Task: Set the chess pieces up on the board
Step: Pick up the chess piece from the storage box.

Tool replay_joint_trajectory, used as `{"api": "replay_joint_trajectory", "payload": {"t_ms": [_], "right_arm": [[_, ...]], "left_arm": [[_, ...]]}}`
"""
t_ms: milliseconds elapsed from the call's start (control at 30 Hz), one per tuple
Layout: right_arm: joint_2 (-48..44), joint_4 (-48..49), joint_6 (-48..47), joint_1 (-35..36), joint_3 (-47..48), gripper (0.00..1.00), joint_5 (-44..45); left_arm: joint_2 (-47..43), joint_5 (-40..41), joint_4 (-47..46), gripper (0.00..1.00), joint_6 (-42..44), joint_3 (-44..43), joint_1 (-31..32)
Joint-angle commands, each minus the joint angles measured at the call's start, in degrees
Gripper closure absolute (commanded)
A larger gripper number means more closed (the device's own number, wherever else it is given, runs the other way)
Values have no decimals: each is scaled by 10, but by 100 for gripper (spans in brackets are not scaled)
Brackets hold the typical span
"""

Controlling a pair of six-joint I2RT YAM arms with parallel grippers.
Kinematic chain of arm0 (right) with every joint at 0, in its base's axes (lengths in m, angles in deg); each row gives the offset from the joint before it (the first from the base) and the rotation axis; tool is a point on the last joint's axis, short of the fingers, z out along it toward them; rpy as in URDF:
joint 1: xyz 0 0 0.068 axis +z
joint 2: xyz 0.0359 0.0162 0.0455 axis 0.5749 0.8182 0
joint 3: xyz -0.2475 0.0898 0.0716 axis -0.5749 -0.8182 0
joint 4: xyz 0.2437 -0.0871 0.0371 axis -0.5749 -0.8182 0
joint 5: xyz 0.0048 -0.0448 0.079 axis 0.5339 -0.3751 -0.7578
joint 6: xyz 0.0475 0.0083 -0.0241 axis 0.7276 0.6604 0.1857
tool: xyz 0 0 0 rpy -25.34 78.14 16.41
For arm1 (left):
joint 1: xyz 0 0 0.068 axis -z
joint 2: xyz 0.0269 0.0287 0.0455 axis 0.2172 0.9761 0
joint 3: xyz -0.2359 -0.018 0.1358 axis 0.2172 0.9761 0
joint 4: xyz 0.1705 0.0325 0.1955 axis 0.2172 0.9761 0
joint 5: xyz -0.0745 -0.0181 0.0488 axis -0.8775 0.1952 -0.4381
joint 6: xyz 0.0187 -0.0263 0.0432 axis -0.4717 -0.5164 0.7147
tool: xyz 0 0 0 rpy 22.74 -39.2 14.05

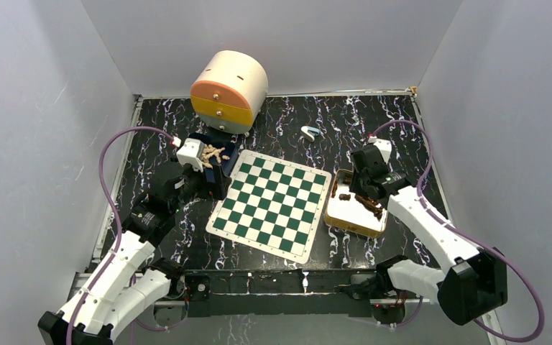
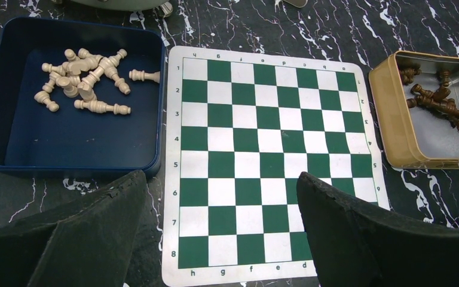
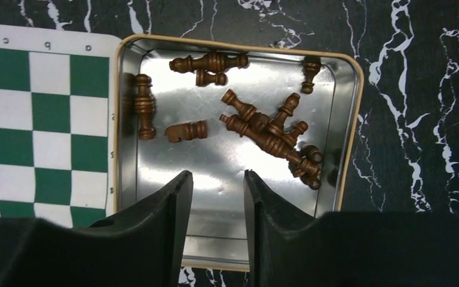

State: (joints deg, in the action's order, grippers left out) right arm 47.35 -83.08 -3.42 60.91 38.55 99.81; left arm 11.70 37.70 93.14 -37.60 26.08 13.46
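The green and white board (image 1: 269,205) (image 2: 263,155) lies flat mid-table with no piece on it; its right edge shows in the right wrist view (image 3: 30,119). Pale chess pieces (image 1: 213,154) (image 2: 83,81) lie heaped in a blue tray (image 2: 66,143) left of the board. Dark chess pieces (image 1: 374,208) (image 2: 442,101) (image 3: 269,134) lie in a gold-rimmed tin (image 1: 352,219) (image 3: 358,119) to its right. My left gripper (image 1: 212,176) (image 2: 221,179) hangs wide open above the board's near left part. My right gripper (image 1: 366,192) (image 3: 217,174) hovers over the tin's bare floor, jaws narrowly apart, nothing between them.
A round cream cabinet with orange and yellow drawers (image 1: 228,90) stands at the back, behind the blue tray. A small white and blue object (image 1: 310,132) lies on the black marbled table behind the board. White walls close in on three sides.
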Motion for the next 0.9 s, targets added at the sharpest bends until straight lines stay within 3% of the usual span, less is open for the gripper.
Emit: {"api": "replay_joint_trajectory", "payload": {"t_ms": [0,400,867], "right_arm": [[27,57,-39,-46,-7,57,-1],[90,106,-78,-150,-26,58,-97],[136,124,-82,-165,-32,60,-132]], "left_arm": [[-12,-4,0,7,7,2,2],[-15,-4,-1,7,7,2,4],[-14,-4,-2,7,7,2,4]]}}
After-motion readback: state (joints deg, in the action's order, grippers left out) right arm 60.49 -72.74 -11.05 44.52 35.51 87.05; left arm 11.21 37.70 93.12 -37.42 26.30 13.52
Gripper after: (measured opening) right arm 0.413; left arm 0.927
